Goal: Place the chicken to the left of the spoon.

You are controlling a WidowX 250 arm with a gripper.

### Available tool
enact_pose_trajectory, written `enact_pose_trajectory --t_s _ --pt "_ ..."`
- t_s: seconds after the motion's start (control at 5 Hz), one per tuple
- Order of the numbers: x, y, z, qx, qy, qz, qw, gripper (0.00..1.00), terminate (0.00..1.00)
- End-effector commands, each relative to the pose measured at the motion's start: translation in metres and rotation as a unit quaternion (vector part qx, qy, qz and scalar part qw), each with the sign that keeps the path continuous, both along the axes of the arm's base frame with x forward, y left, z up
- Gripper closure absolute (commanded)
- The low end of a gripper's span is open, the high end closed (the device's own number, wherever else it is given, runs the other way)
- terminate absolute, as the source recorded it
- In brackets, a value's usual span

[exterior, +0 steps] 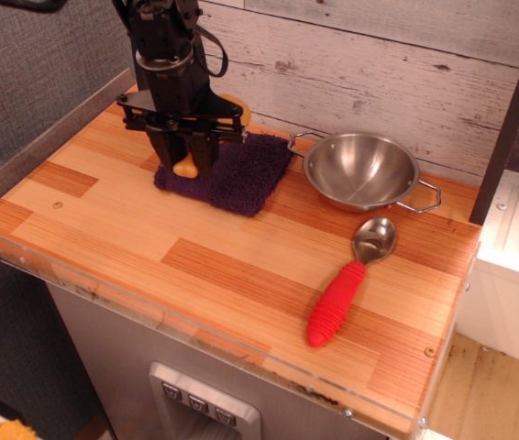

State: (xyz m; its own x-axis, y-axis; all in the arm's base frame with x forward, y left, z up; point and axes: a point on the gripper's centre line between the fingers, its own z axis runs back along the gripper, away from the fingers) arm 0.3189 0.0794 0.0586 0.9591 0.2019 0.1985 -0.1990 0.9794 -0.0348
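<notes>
The yellow-orange toy chicken drumstick [185,168] is held in my black gripper [184,158] above the purple cloth [237,170] at the back left of the wooden table. Its knobbed bone end pokes out below the fingers and its plump top shows behind them. The gripper is shut on the chicken and has it raised slightly off the cloth. The spoon [349,279], with a metal bowl and a ribbed red handle, lies at the front right, far from the gripper.
A round steel two-handled bowl [360,170] stands right of the cloth, just behind the spoon. The wooden tabletop [149,229] has a clear plastic lip along its front edge. A plank wall rises behind.
</notes>
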Motion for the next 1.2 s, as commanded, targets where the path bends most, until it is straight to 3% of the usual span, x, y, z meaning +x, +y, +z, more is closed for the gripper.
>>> enact_pose_trajectory --t_s 0.0,0.4,0.8,1.0 --pt "-0.040 -0.040 0.013 -0.001 -0.018 -0.015 0.9997 1.00 0.00" --pt "-0.060 -0.081 -0.020 -0.009 0.017 -0.050 0.9986 1.00 0.00" --pt "-0.054 -0.106 -0.046 -0.006 0.041 -0.052 0.9978 1.00 0.00" --pt "-0.055 -0.110 -0.052 -0.008 0.054 -0.039 0.9977 0.00 0.00"
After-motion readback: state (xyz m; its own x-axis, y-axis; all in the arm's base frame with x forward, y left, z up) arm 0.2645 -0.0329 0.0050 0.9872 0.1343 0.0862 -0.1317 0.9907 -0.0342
